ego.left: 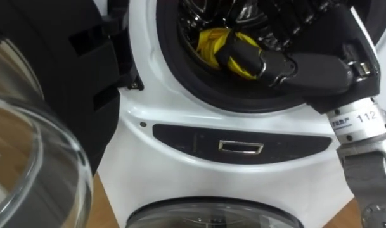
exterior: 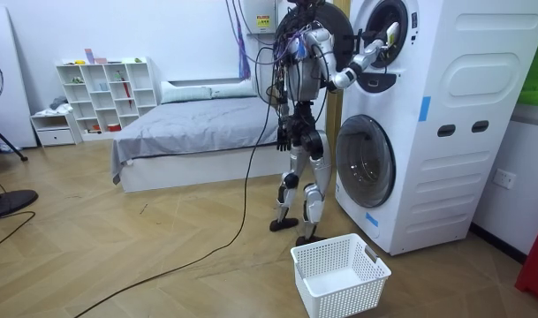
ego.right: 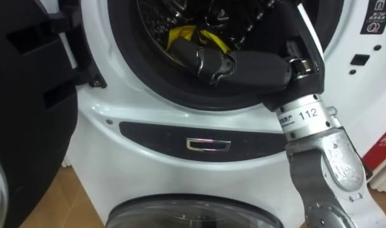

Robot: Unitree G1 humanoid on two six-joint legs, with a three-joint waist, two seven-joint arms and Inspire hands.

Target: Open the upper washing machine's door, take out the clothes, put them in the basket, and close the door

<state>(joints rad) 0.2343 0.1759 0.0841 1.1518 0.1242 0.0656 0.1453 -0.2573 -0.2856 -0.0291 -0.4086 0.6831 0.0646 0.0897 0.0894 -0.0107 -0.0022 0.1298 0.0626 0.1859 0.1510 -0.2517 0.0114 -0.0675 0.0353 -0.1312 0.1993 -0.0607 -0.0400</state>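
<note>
A yellow cloth (ego.left: 212, 45) lies at the front of the upper washing machine's drum (ego.left: 199, 16). My right hand (ego.left: 300, 68) reaches in through the round opening from the right, and its dark fingers (ego.left: 243, 58) curl round the cloth, which also shows as yellow cloth (ego.right: 180, 35) under the right hand (ego.right: 259, 68). In the room view I stand upright close to the stacked machines (exterior: 428, 124), right arm raised to the upper drum. My left hand (exterior: 284, 135) hangs beside my hip.
The upper machine's door (ego.left: 59, 82) stands open at the left, its glass bowl (ego.left: 34, 171) near the camera. Below the opening are a dark control strip (ego.left: 240, 147) and the lower machine's door (ego.left: 212, 215). A white laundry basket (exterior: 339, 274) stands on the floor beside my feet.
</note>
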